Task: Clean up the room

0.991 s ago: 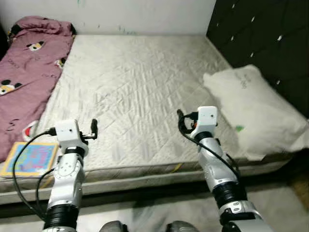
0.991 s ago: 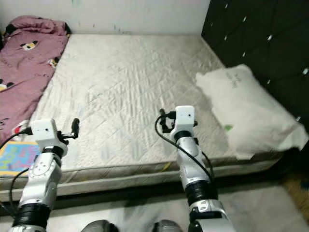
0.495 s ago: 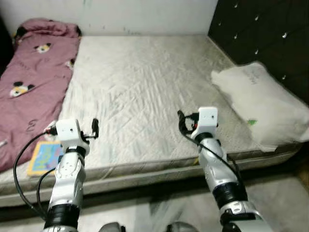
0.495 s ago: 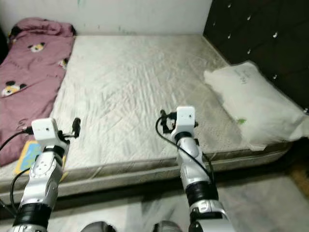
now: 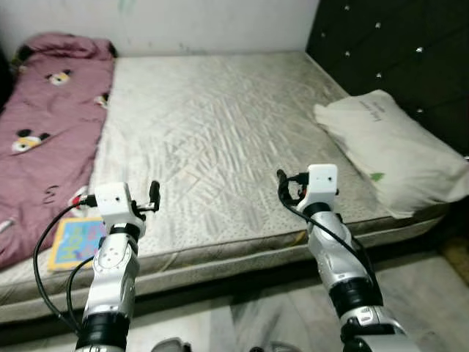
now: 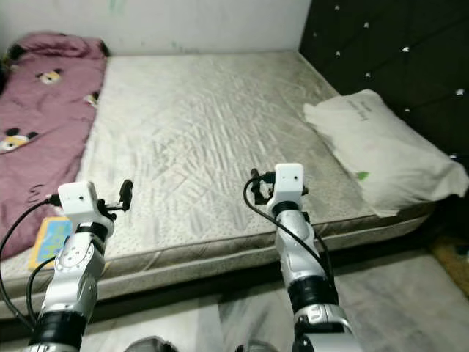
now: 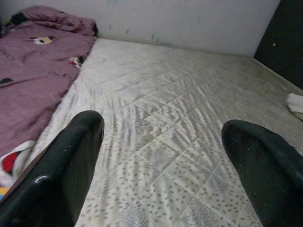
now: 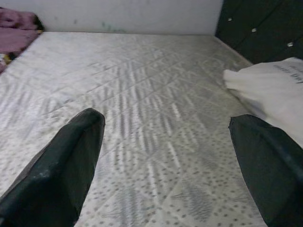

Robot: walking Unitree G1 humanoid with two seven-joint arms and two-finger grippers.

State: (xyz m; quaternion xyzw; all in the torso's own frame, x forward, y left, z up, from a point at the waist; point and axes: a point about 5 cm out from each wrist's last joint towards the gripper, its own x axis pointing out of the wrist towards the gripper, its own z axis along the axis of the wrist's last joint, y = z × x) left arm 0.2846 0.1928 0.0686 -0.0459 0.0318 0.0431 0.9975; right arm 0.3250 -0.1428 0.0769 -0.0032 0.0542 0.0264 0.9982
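A bare quilted mattress [image 5: 212, 125] lies in front of me. A pink blanket [image 5: 44, 117] with cartoon mouse prints covers its left side. A white pillow [image 5: 388, 158] rests at the right against the headboard. A colourful picture book [image 5: 73, 242] lies at the front left edge, beside the blanket. My left gripper [image 5: 154, 192] is raised over the front left of the mattress, open and holding nothing, its black fingers [image 7: 71, 161] wide apart. My right gripper [image 5: 281, 180] hovers over the front middle, also open and holding nothing, with its fingers [image 8: 66, 161] wide apart.
A black tufted headboard [image 5: 396, 51] rises along the right side. A white wall [image 5: 212, 22] runs behind the bed. Grey floor [image 5: 242, 323] shows below the mattress's front edge, between my arms.
The whole picture has shifted a little, so the camera has moved. Both arms have moved a little but are still raised, and nothing on the bed has changed place.
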